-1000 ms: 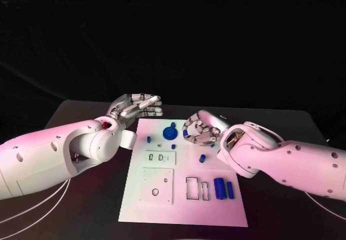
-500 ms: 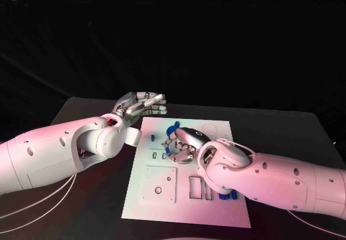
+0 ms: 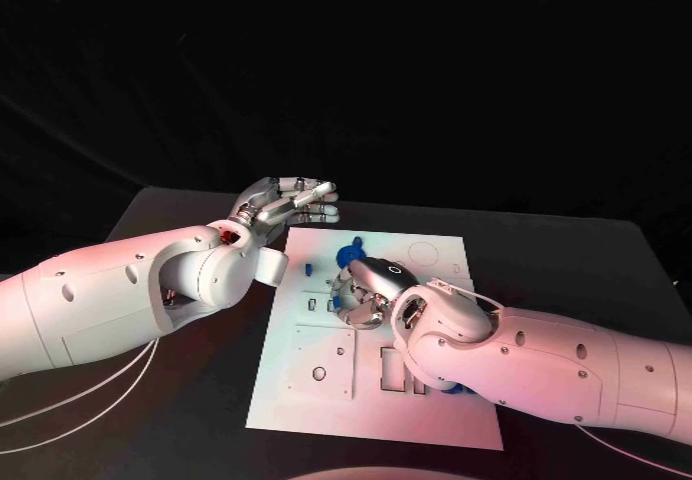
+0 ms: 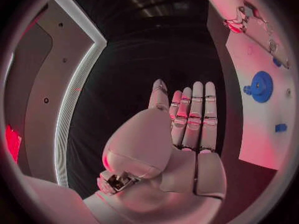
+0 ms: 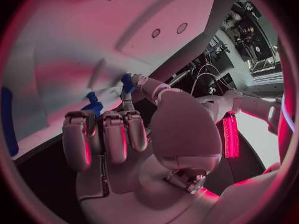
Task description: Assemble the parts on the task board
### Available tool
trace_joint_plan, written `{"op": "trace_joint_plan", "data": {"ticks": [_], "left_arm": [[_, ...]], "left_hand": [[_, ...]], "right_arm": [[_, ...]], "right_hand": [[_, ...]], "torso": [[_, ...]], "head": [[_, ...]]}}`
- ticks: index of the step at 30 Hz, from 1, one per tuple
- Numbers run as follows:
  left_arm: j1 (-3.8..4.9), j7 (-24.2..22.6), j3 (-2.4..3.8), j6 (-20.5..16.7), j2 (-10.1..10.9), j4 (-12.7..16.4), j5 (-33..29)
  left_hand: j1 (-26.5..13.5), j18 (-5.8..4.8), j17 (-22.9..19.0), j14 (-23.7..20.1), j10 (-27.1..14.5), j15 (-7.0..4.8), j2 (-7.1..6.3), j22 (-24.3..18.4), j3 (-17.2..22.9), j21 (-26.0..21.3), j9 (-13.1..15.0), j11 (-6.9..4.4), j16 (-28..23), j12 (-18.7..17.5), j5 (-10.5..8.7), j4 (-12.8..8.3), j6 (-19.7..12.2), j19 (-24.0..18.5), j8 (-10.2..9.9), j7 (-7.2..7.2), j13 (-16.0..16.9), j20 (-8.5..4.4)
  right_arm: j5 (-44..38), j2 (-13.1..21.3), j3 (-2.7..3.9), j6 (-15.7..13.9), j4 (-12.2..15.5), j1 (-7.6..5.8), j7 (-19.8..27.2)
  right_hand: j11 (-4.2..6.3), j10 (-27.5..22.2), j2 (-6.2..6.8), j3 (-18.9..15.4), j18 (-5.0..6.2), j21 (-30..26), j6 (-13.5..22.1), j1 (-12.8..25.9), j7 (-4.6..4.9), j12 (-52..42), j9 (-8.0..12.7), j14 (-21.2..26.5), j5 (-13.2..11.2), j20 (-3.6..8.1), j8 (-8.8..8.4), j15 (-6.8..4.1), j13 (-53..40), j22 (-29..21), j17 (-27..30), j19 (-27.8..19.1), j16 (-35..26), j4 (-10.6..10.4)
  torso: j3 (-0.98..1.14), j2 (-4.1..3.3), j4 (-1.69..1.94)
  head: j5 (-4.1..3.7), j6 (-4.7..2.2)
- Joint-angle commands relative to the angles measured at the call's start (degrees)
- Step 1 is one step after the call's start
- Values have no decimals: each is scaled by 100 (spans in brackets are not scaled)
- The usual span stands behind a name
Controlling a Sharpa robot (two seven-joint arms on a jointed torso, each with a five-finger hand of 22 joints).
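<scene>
- Nearest us, the white task board lies flat in the middle of the black desk, its rectangular cut-outs on the near half.
- Blue parts peek out from under the right forearm at the board's near right.
- Mid-board, the right hand is held above the board, fingers curled under, knuckles up.
- The right wrist view shows its fingertips pressed around a small blue piece above the board; I cannot tell whether it truly grips it.
- Just beyond, a blue gear sits on the board's far half, a small blue peg to its left.
- Farthest back, the left hand hovers off the board's far left corner, fingers straight, together, holding nothing.
</scene>
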State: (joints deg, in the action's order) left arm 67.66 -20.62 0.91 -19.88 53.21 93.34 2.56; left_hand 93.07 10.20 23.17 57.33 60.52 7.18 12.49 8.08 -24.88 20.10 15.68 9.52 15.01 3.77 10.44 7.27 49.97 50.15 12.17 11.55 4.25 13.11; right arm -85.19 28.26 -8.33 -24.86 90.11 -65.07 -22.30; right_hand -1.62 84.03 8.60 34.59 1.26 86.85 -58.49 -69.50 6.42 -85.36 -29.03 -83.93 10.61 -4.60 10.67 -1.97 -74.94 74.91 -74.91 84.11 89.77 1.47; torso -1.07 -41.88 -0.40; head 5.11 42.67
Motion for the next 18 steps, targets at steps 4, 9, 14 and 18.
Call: {"op": "trace_joint_plan", "data": {"ticks": [4, 9, 14, 18], "left_arm": [[9, -15, 5, 108, -3, 17, -10], [9, -13, 5, 108, 0, 12, -10], [9, -10, 5, 113, -1, 11, -10], [9, -6, 5, 116, -2, 9, -10]], "left_hand": [[36, 3, 9, -43, -23, -12, 35, -3, -44, 30, 5, 0, -25, -2, 10, -15, -27, -25, -20, -6, -2, -3], [37, 3, 12, -47, -23, -11, 38, -4, -48, 29, 7, 0, -27, -2, 8, -16, -25, -29, -20, -7, -2, -2], [37, 3, 12, -47, -23, -11, 38, -4, -48, 29, 7, 0, -27, -2, 8, -16, -25, -29, -20, -7, -2, -2], [37, 3, 12, -47, -23, -11, 38, -4, -48, 29, 7, 0, -27, -2, 8, -16, -25, -29, -20, -7, -2, -2]], "right_arm": [[-265, -19, -3, 115, -37, 42, -129], [-313, -5, -5, 130, -57, 59, -164], [-337, 6, -7, 101, -71, 67, -151], [-334, 3, -8, 81, -89, 71, -133]], "right_hand": [[50, 148, 33, -25, -26, -1, -120, 50, -103, 29, -363, -607, 7, 50, 165, -38, -949, 1275, -1509, 334, 23, -15], [56, 145, 52, -32, -27, 3, -128, 75, -111, 34, -367, -607, -6, 54, 170, -43, -944, 1279, -1509, 338, 23, -19], [60, 114, 95, -46, -23, -12, -119, 113, -113, 72, -367, -607, -34, 60, 166, -49, -904, 1269, -1509, 327, 23, -21], [59, 93, 111, -48, -20, -21, -105, 132, -111, 96, -364, -607, -57, 62, 157, -50, -879, 1263, -1509, 321, 23, -24]], "torso": [[6, 8, 6], [3, 12, 5], [4, 11, 4], [4, 10, 6]], "head": [[18, 41], [18, 49], [10, 51], [-5, 46]]}}
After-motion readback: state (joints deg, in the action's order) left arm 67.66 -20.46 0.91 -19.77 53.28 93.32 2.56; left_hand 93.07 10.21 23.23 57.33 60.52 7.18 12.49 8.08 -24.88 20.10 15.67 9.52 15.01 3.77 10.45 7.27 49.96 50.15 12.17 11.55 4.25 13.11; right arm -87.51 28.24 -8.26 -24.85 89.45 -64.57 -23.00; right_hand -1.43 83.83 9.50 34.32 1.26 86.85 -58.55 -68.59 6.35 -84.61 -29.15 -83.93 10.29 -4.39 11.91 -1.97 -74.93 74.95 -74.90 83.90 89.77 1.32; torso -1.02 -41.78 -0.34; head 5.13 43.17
